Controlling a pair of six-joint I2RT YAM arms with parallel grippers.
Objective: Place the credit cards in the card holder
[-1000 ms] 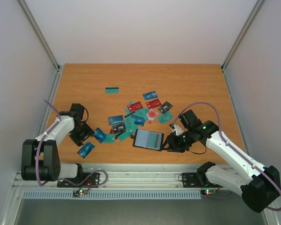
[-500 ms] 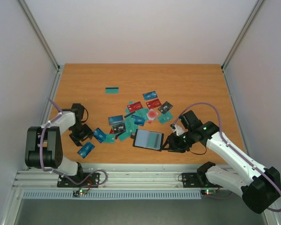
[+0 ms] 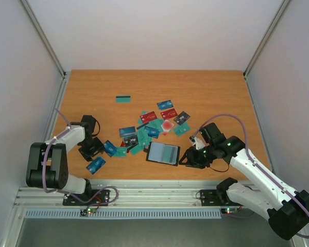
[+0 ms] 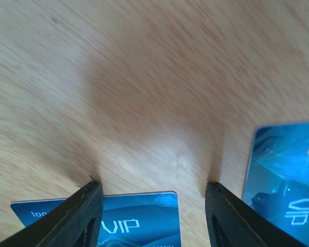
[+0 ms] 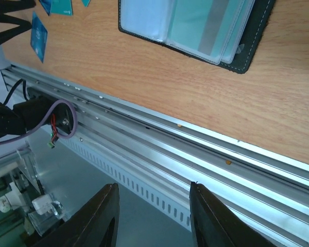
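The credit cards (image 3: 153, 126) lie scattered mid-table in teal, blue, red and dark grey. The black card holder (image 3: 163, 153) lies open near the front edge, with a teal card showing in its clear pockets (image 5: 195, 25). My left gripper (image 3: 92, 152) stands open low over the wood, between two blue cards (image 3: 95, 164) (image 3: 109, 148). In the left wrist view its fingertips (image 4: 94, 188) straddle the end of a blue VIP card (image 4: 139, 221), and the other blue card (image 4: 286, 170) lies to the right. My right gripper (image 3: 185, 159) is open and empty just right of the holder, its fingers (image 5: 105, 216) over the wood behind the front rail.
A lone teal card (image 3: 123, 99) lies apart at the back left. Metal rails (image 5: 159, 144) and cables (image 3: 92, 198) run along the table's front edge. White walls and frame posts close in the sides.
The left arm has folded back toward its base while its gripper stayed by the blue cards, its jaws narrowing slightly. The right arm has shifted a little; its jaws are unchanged.
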